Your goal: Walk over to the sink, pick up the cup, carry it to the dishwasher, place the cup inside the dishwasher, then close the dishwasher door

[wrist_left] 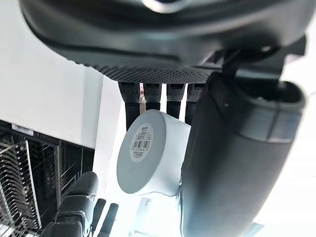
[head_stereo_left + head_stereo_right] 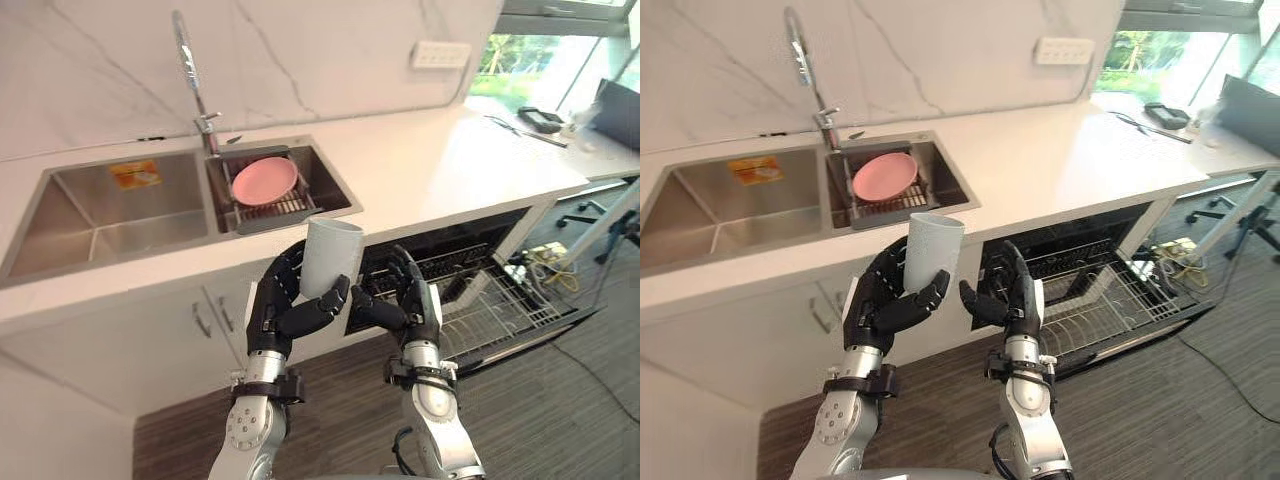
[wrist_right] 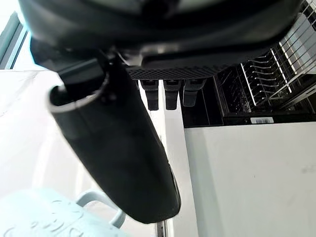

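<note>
A pale, tall cup (image 2: pixel 332 255) is held upright in front of the counter edge, my left hand (image 2: pixel 278 312) shut on it with fingers behind and thumb across the front. In the left wrist view the cup's labelled base (image 1: pixel 144 148) faces the camera between fingers and thumb. My right hand (image 2: pixel 408 300) hovers just right of the cup, fingers loosely bent and holding nothing, its thumb reaching toward the left thumb. The dishwasher (image 2: pixel 470 255) stands open under the counter to the right, door (image 2: pixel 560 322) folded down and a wire rack (image 2: pixel 500 305) pulled out over it.
A double steel sink (image 2: pixel 110 215) lies at the left with a tall faucet (image 2: pixel 190 70) and a pink plate (image 2: pixel 264 180) on a drain rack. The white counter (image 2: pixel 450 165) runs right. Cabinet doors (image 2: pixel 170 335) sit below the sink. Cables (image 2: pixel 550 268) lie on the floor beyond the dishwasher.
</note>
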Controlling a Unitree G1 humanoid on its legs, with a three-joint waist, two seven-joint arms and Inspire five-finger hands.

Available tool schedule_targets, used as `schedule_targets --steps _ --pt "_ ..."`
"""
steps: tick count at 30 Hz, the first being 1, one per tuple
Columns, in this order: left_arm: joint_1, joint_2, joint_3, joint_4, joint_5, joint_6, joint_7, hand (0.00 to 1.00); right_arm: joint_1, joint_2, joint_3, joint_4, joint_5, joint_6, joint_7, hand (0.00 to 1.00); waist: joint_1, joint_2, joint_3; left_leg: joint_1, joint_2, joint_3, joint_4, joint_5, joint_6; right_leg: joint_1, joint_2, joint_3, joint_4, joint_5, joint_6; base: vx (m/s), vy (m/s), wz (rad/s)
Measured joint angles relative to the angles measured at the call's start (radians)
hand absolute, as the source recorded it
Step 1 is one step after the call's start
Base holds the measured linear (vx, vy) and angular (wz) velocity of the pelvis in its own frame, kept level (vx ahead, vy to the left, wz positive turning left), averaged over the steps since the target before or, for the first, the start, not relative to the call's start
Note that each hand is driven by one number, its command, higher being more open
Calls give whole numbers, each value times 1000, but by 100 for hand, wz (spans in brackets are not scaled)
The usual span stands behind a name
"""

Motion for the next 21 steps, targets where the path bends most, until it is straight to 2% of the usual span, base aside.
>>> schedule_targets --steps 1,2,3,4,5,6,8,9,10,11,13,14,16,17,18,20,21 --pt "-2 1 4 4 0 0 0 30 -3 0 0 4 0 0 2 90 -3 -4 -2 2 4 5 3 -4 -6 -2 9 -13 -75 39 -6 262 -127 -29" --pt "-9 -3 6 26 0 -3 -1 30 -3 -4 1 4 0 -1 2 90 -16 -8 0 18 9 -1 15 -37 -57 24 25 -18 -173 189 -20 292 -129 -20" --pt "-17 -17 1 63 0 2 -2 30 -1 -29 -2 13 0 2 3 90 -16 29 10 36 41 -5 16 -44 -67 61 60 -18 -201 196 -30 252 -100 -15" --pt "-17 -18 1 65 0 2 -2 30 0 -31 -2 12 0 2 3 90 -16 31 11 37 42 -5 17 -44 -67 63 63 -17 -203 195 -30 214 -120 -32" --pt "-19 -27 -7 80 0 8 -5 30 10 -64 -11 11 0 2 2 90 -18 54 11 42 60 -10 23 -41 -65 70 89 -9 -218 191 -38 145 -90 -25" --pt "-24 -30 -11 80 0 10 -9 30 19 -69 -26 10 0 2 1 90 -20 60 14 38 69 -12 46 -39 -65 80 100 -8 -228 187 -40 198 -128 -25" --pt "-33 -35 -10 86 1 10 -11 30 35 -69 -50 10 0 4 -9 90 -23 67 23 3 94 -34 189 -36 -71 139 118 -8 -276 187 -40 126 -63 -2" --pt "-35 -38 -9 91 0 10 -11 30 44 -71 -54 3 1 4 -13 90 -22 76 31 -16 112 -51 292 -23 -89 185 126 -8 -299 187 -41 150 -19 -4" --pt "-34 -43 -4 91 0 9 -10 30 63 -75 -52 -30 2 4 -14 90 -17 84 43 -47 133 -67 430 18 -102 244 136 1 -332 187 -43 161 6 -20" --pt "-36 -48 3 90 0 5 -9 30 68 -75 -47 -66 2 4 -13 90 -5 83 44 -88 139 -82 524 31 -106 264 135 15 -353 184 -48 137 30 -29" --pt "-44 -55 7 69 0 3 -9 30 56 -71 -50 -126 3 -7 -15 90 8 80 46 -175 109 -117 522 -51 -91 262 129 40 -373 179 -61 112 50 -29" --pt "-44 -56 7 64 0 3 -9 30 52 -70 -50 -133 4 -9 -14 90 10 77 48 -193 94 -126 494 -69 -88 262 125 48 -375 179 -61 105 75 -34" --pt "-44 -57 7 63 0 3 -8 30 42 -69 -50 -140 28 -14 -10 90 16 71 51 -214 32 -175 338 -77 -87 263 110 76 -376 182 -48 95 108 -44" --pt "-44 -57 8 62 0 3 -5 30 40 -70 -51 -139 41 -15 -10 90 16 82 46 -206 5 -207 197 -36 -84 261 111 96 -371 191 -21 130 191 -59" --pt "-46 -52 9 61 1 4 -1 30 43 -69 -52 -132 43 -14 -9 90 16 87 44 -185 -5 -201 118 60 -37 264 114 127 -365 185 -4 144 205 -57" --pt "-50 -45 16 58 1 4 10 30 65 -50 -53 -143 72 -15 1 90 8 56 41 -157 -31 -177 71 77 -28 263 93 147 -376 188 8 147 152 -31" --pt "-54 -44 17 58 2 4 15 30 66 -41 -56 -146 84 -15 10 90 3 50 42 -143 -44 -162 51 83 -21 265 80 157 -383 189 14 138 133 -20"
